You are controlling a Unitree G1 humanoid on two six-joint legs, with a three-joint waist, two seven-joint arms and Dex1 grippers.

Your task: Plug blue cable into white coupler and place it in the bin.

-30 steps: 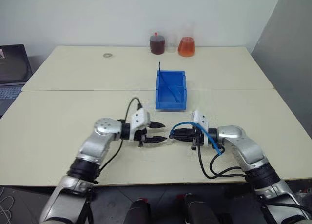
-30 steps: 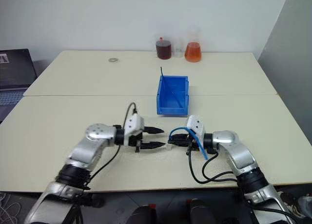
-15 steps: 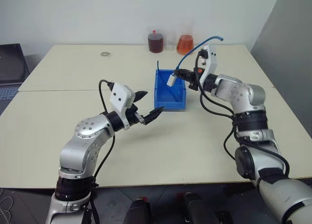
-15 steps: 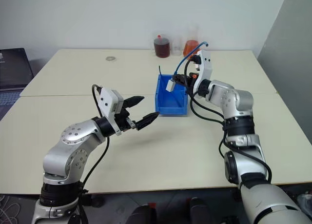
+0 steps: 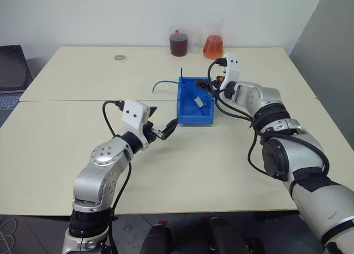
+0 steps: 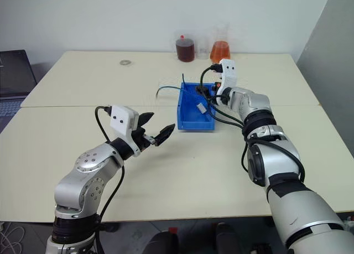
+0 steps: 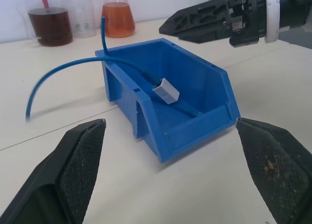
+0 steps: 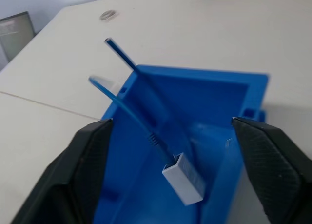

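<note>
Inside the bin (image 7: 222, 94), the coupler (image 7: 166, 91) is lying with the cable (image 7: 73, 66) plugged in and trailing out left. Right gripper (image 5: 206, 87) is hovering spread above, apparently just letting go; left gripper (image 5: 164, 129) is waiting spread nearby.

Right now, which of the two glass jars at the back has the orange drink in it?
The cone-shaped glass flask on the robot's right holds the orange liquid. The round jar beside it holds dark red-brown liquid and has a red top.
</note>
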